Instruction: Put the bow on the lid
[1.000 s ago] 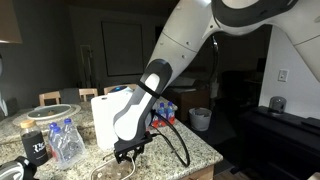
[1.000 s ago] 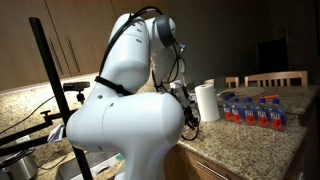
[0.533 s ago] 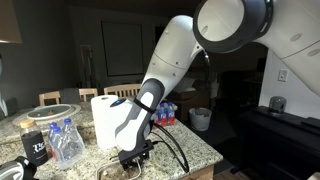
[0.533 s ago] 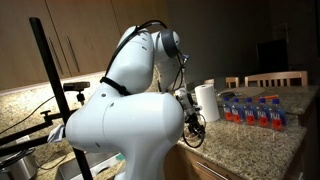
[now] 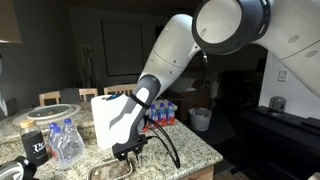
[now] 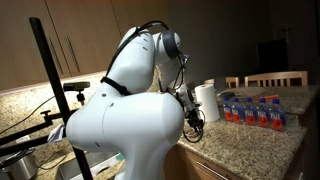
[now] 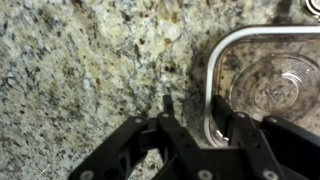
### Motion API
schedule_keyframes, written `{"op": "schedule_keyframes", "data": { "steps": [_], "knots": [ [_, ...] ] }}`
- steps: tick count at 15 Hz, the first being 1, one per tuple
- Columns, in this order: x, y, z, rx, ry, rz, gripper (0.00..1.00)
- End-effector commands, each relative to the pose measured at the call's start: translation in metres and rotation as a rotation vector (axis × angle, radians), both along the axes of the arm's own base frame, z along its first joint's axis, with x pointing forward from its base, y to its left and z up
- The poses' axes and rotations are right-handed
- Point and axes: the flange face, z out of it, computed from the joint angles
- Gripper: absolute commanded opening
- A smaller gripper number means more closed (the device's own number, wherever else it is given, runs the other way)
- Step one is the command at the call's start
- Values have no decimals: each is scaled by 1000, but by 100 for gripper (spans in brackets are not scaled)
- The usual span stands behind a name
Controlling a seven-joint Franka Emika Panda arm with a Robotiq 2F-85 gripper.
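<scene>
The hand [image 7: 194, 106] hangs low over the granite worktop [image 7: 80, 60]. Its fingers [image 7: 166, 104] are spread apart, one on each side of the tub's [image 7: 262, 85] rim, and I cannot tell whether they touch it. The tub lies flat on the worktop near the towel roll [image 5: 103, 120].

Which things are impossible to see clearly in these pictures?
1. Tub: cut by the wrist view's right edge, partly under the jaws.
2. Gripper: small beside the robot's body in an exterior view.
3. Lid: found in no view.
</scene>
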Motion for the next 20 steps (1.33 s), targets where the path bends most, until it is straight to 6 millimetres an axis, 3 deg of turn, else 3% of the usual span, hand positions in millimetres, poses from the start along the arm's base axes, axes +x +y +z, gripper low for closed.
{"op": "schedule_keyframes", "data": {
  "steps": [1, 4, 6, 9, 11, 15, 17, 20],
  "knots": [
    [-7, 4, 54, 54, -21, 8, 76],
    [-22, 20, 95, 82, -23, 62, 96],
    [-47, 38, 112, 112, 20, 126, 100],
    [-97, 69, 121, 179, 113, 235, 100],
    [-137, 88, 121, 223, 179, 309, 100],
    [-208, 106, 98, 218, 327, 414, 100],
    [-232, 108, 83, 188, 360, 464, 100],
    [-250, 110, 65, 149, 359, 522, 100]
  ]
}}
